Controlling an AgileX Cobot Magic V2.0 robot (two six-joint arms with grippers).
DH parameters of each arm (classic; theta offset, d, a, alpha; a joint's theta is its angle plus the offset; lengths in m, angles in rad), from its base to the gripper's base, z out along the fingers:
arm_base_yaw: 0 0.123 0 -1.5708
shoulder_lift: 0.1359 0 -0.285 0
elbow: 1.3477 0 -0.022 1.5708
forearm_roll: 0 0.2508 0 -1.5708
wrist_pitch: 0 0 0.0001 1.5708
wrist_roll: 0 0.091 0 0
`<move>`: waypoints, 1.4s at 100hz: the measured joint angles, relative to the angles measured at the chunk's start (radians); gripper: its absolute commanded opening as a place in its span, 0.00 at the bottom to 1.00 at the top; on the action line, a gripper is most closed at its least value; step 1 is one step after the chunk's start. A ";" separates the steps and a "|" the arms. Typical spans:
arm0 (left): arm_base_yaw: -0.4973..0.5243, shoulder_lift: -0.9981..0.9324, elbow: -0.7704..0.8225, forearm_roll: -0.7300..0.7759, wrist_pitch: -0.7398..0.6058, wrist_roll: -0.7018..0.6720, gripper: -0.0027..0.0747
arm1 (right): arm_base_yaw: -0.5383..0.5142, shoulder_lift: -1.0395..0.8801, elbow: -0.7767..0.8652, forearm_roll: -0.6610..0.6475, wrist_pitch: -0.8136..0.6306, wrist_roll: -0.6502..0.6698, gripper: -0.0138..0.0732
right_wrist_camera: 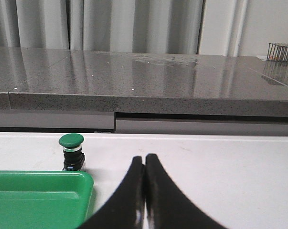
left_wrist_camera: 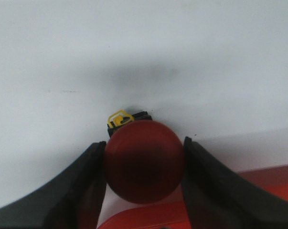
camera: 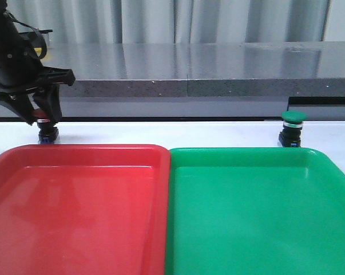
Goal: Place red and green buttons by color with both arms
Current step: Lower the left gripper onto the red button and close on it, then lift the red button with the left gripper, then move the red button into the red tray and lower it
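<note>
Two buttons: dark-red cap [left_wrist_camera: 144, 161] pinched by left hand [left_wrist_camera: 144, 191]; right hand [right_wrist_camera: 144, 191] pressed together.

Glossy plastic trays, matt white table, polished stone ledge.
The red tray [camera: 75, 212] and green tray [camera: 258, 212] look like smooth, shiny plastic. The table [camera: 178, 133] is matt white. The grey speckled ledge [camera: 218, 69] is polished and reflective. The red button [left_wrist_camera: 144, 161] has a smooth, dull-sheen cap; the green button [camera: 292, 128] wears a silvery metallic ring.
</note>
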 measured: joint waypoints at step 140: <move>-0.152 -0.452 0.381 -0.061 0.020 0.030 0.32 | 0.000 0.000 0.000 0.000 0.000 0.006 0.08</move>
